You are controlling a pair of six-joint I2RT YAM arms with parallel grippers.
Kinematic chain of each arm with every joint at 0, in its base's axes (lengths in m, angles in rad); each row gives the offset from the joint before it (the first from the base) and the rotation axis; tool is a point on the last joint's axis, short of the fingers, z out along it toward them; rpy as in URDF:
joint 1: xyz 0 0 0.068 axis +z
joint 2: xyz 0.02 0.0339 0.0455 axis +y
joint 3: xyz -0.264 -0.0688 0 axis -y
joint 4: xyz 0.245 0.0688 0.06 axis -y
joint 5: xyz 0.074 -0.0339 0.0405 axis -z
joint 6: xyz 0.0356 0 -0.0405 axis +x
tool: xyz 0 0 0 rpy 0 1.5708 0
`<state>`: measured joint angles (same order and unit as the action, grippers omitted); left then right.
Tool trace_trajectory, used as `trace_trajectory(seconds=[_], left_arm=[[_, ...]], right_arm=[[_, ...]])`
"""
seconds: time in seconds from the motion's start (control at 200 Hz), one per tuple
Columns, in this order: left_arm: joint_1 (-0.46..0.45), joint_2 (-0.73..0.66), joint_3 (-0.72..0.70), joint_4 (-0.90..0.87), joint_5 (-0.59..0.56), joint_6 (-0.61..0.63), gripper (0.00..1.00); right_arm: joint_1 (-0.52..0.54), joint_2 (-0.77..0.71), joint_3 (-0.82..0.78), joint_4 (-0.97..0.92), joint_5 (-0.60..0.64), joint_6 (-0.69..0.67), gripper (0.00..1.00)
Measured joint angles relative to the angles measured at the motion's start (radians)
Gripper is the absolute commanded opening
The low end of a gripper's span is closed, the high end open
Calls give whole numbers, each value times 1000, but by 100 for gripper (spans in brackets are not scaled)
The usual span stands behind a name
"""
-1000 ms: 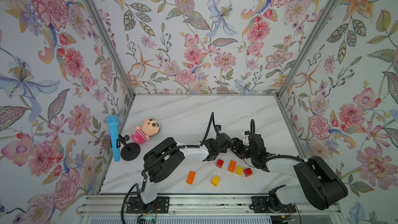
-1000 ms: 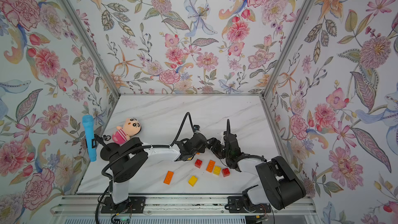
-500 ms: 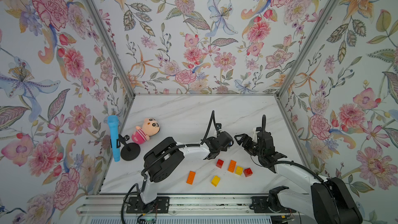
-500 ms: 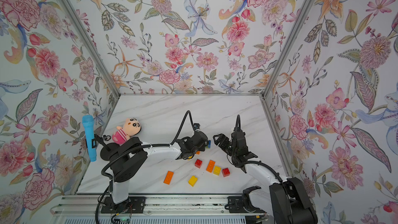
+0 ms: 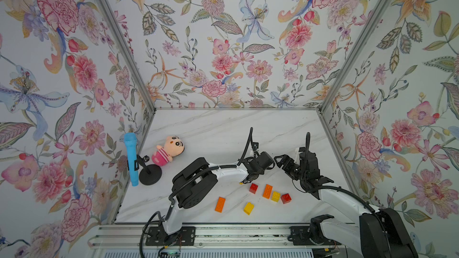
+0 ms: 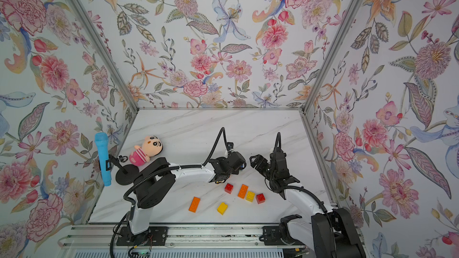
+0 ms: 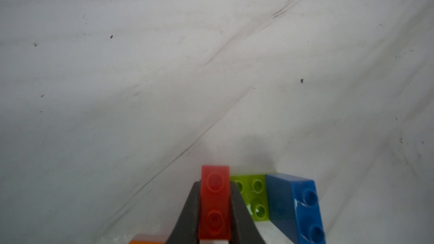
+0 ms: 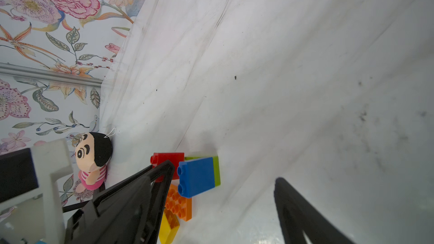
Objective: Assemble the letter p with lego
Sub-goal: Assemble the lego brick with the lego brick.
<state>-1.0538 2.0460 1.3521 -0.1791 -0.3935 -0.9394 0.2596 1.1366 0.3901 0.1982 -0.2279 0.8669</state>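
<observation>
My left gripper [image 7: 215,207] is shut on a red lego brick [image 7: 215,203] that is joined to a green brick [image 7: 254,198] and a blue brick [image 7: 298,210]. The right wrist view shows this cluster of red [image 8: 169,160], blue [image 8: 196,176], green [image 8: 216,170], orange [image 8: 179,203] and yellow [image 8: 168,228] bricks low over the marble. My right gripper [image 8: 224,171] stands open just beside it, holding nothing. In a top view the left gripper [image 5: 269,163] hides the cluster, and the right gripper [image 5: 279,161] faces it. Loose bricks lie nearer the front: red [image 5: 253,188], orange [image 5: 267,191], yellow [image 5: 275,196], red [image 5: 286,198], orange [image 5: 220,204], yellow [image 5: 248,208].
A pink plush doll [image 5: 169,151] lies at the left of the marble table [image 5: 223,125]. A blue microphone [image 5: 131,158] leans on a black stand [image 5: 150,177] by the left wall. Floral walls close in three sides, and a metal rail [image 5: 223,234] runs along the front.
My right arm has drawn back to the right, away from the left gripper and the cluster, with its gripper open throughout. The left gripper has kept its hold and barely moved.
</observation>
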Motion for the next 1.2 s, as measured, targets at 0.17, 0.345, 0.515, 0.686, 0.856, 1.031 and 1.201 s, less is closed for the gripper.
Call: trace_trajectory(seconds=[0.17,0.345,0.515,0.686,0.856,1.031,1.201], left_arm=[[-19,5,19,-33,-23,-31,0],[-21,6,20,-66,-53,-72,0],[-33,43,76,-95,-79,-102,0],[-42,55,82,-105,-109,-127,0],[-45,55,82,-118,-130,-143,0],[-53,55,82,-120,-138,-154,0],[-54,55,76,-109,-138,-155,0]], right_arm=[[-11,0,-6,7,-16,0,84],[-22,0,-6,9,-42,-9,85],[-33,-1,-13,19,-71,-20,85],[-56,-19,-31,19,-96,-31,85],[-78,-40,-41,23,-113,-41,85],[-91,-40,-53,23,-133,-45,85],[-104,-40,-54,23,-145,-45,85]])
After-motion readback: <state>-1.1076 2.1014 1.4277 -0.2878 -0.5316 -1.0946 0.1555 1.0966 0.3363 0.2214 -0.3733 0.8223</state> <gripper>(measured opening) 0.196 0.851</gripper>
